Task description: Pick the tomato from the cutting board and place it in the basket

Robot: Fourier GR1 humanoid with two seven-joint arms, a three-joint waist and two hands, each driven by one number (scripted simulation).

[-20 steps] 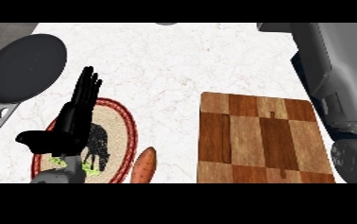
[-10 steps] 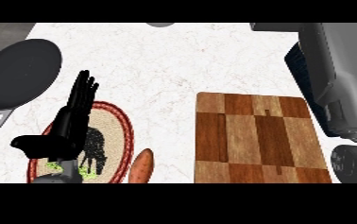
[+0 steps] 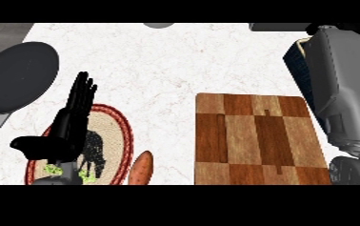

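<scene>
Nearest the robot, the left hand [image 3: 69,125] stands open with straight fingers pointing away. It holds nothing and rests above a woven plate [image 3: 121,125] with a red rim and a dark animal figure. It looks parked there to stay out of the work. Beneath its wrist lie small green bits [image 3: 52,169] that I cannot identify. Just to its right, off the plate's rim, lies an orange vegetable, likely a sweet potato [image 3: 141,169].

Further right of that hand, well apart from it, the wooden cutting board [image 3: 255,139] lies flat on the marble counter [image 3: 175,63]. Its top shows no tomato. The tomato appears nowhere in view, so I judge it has left the board and is probably carried by the right arm, though that cannot be confirmed.

The right forearm [image 3: 337,87] runs up the far right edge, past the board's right side. Its hand is hidden beyond the top of the view, so its state cannot be told. The forearm passes over a dark mesh wall, most likely the basket [image 3: 298,66], far to the right of the left hand and beyond the board. That posture suits a reach to put something in there.

Left of and beyond the left hand's fingertips sits a dark round pan-like dish [image 3: 25,77]. At the far edge, a small grey disc [image 3: 160,25] is partly cut off.
</scene>
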